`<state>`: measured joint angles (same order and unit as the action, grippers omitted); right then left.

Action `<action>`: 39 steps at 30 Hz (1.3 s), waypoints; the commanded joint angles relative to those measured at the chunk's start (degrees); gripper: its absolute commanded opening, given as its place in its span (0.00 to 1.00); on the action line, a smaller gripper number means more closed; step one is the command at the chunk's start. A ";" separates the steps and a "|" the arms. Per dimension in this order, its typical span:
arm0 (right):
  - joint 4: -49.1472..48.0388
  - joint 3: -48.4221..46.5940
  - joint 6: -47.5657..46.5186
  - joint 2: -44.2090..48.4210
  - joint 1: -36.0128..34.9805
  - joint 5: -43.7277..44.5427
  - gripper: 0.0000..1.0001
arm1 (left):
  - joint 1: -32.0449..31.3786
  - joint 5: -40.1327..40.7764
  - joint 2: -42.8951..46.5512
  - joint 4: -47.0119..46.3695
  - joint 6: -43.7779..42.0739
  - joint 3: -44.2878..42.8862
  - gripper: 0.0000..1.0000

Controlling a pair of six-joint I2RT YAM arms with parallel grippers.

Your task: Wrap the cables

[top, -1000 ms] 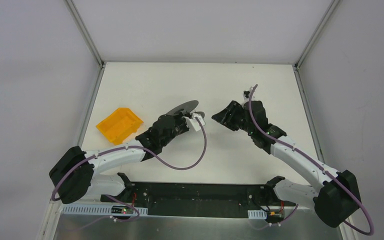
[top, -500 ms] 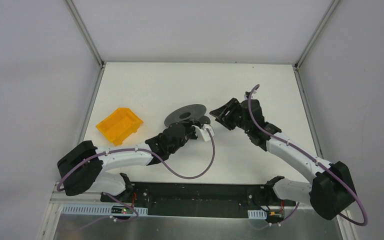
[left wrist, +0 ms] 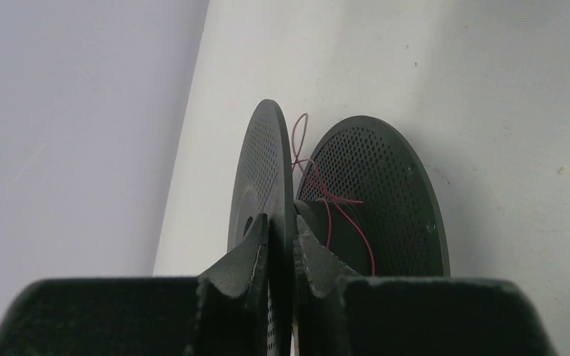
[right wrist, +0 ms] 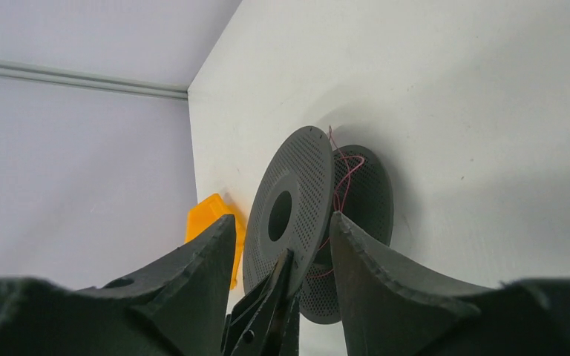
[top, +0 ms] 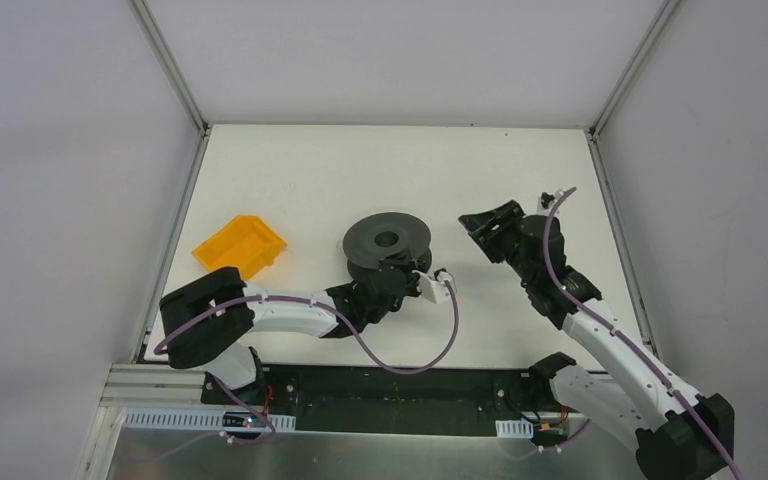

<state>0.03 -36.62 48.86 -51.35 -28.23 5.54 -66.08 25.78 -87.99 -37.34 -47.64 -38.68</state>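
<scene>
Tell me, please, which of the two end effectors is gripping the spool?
The left end effector: its fingers pinch the upper flange of the spool, while the right end effector stands open beside it, holding nothing.

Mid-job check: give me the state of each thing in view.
spool: held up off the table, its upper flange pinched by the left gripper
wire: a few loose loops between the flanges
left gripper: shut on the spool
right gripper: open, holding nothing, clear of the spool
orange bin: upright, apart from both arms
</scene>
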 commanded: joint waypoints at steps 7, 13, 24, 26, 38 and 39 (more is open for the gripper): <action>4.36 0.18 -3.38 3.05 1.25 1.89 0.53 | -1.44 -0.95 -3.90 1.46 8.13 -2.17 0.14; 4.36 0.39 -3.59 2.64 1.37 1.20 0.53 | -1.53 -1.01 -4.04 3.71 10.85 -2.80 0.22; 4.35 0.76 -3.52 2.78 1.43 0.42 0.53 | -1.50 -2.46 -3.37 8.98 19.08 -4.76 0.32; 4.52 0.72 -3.65 2.89 1.45 0.35 0.53 | -1.51 -2.89 -3.34 10.18 21.08 -5.50 0.33; 4.89 1.32 -4.00 3.35 1.43 -0.78 0.53 | -1.52 -3.77 -2.95 20.02 28.85 -11.02 0.39; 4.89 1.29 -4.03 3.41 1.47 -0.85 0.53 | -1.51 -3.54 -2.94 20.44 29.22 -11.26 0.42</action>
<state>5.52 -35.66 45.74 -48.73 -27.07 5.41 -67.16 23.59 -91.44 -19.84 -23.03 -47.11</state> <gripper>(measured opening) 0.528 0.387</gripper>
